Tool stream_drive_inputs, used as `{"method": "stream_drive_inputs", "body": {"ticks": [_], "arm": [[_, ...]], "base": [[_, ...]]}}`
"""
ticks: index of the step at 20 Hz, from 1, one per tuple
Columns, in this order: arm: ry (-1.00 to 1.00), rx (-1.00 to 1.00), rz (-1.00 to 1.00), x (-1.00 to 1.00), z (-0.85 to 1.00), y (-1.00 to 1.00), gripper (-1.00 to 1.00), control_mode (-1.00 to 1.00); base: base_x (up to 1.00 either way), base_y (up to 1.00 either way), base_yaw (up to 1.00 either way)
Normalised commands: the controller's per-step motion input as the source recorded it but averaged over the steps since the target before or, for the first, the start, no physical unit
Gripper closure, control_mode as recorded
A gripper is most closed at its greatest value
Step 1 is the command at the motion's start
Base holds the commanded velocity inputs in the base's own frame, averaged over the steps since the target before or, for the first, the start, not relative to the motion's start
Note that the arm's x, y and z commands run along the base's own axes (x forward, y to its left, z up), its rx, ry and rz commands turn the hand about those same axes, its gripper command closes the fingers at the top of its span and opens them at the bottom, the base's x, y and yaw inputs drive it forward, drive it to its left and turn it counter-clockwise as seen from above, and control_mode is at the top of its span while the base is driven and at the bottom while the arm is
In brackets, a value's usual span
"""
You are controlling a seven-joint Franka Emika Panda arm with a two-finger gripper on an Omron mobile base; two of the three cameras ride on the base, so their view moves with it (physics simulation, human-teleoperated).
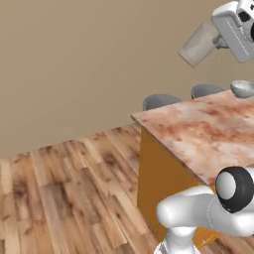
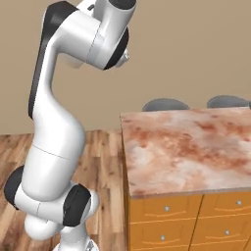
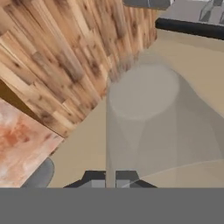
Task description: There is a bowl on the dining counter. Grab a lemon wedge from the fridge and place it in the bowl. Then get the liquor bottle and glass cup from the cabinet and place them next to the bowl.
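My gripper is held high in the air, shut on a clear glass cup that tilts out to its left. In the hand view the glass cup stands right in front of the finger tips, with floor and wall showing through it. A grey bowl sits on the dining counter at the far right edge, below the hand. The lemon wedge and liquor bottle are out of view.
The marble-topped counter has orange drawers on its front. Two grey stools stand along its far side, against a beige wall. Wood floor lies open to the left. My arm rises left of the counter.
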Motion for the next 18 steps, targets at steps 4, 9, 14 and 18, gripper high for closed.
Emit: {"method": "stream_drive_inputs", "body": {"ticks": [4, 9, 14, 18], "arm": [[0.0, 0.0, 0.0, 0.0, 0.0, 0.0, 1.0, 1.0], [0.0, 0.0, 0.0, 0.0, 0.0, 0.0, 1.0, 1.0], [0.0, 0.0, 0.0, 0.0, 0.0, 0.0, 1.0, 1.0], [0.0, 0.0, 0.0, 0.0, 0.0, 0.0, 1.0, 1.0]], "base": [[0.8, 0.7, -0.38], [0.49, 0.86, -0.35], [0.28, 1.0, -0.37], [0.24, 1.0, -0.38]]}}
